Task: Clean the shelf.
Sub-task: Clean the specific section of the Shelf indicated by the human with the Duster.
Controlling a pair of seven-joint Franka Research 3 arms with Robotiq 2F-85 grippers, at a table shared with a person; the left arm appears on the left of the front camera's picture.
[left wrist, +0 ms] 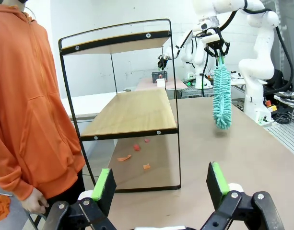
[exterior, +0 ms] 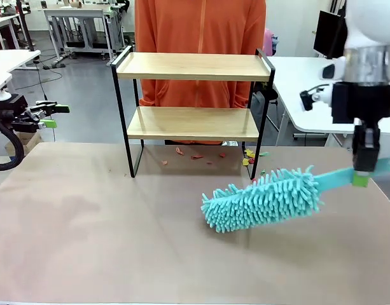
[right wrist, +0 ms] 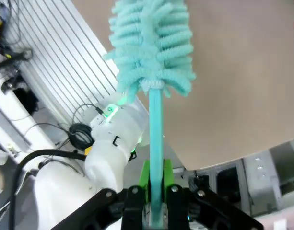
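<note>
Front view has the small two-tier, light-wood, black-framed shelf [exterior: 193,65] at upper centre. At the right edge, the right gripper [exterior: 361,175] is clenched on the handle of a fluffy turquoise microfibre duster [exterior: 261,200]. The left gripper [exterior: 55,116], at the left edge, has its jaws released.

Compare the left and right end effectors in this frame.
The left end effector is open and empty; the right end effector is shut on the duster. The left sits near the table's left side; the right hangs above its right side. Both are black with green pads.
</note>
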